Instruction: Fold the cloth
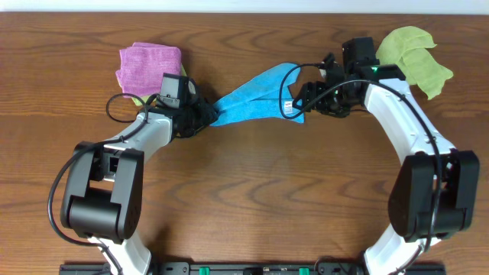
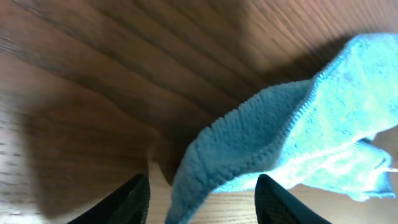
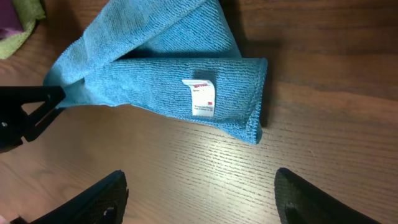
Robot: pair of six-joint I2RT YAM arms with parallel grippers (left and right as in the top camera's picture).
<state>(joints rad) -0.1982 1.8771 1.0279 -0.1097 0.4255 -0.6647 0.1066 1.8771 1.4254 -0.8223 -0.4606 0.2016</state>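
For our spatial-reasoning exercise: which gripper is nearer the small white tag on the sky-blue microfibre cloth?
Right. The right gripper is right beside the small white tag, jaws open; the left gripper is closing on the far end of the sky-blue microfibre cloth.

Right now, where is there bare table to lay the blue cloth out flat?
The widest bare table is the front middle, bordered by the left arm, the right arm and the cloth behind. The back is crowded: the purple cloth by the left hand, the yellow-green cloth beside the right hand.

Brown wood-grain table (image 1: 252, 183), pale strip (image 1: 229, 6) along far edge, even light
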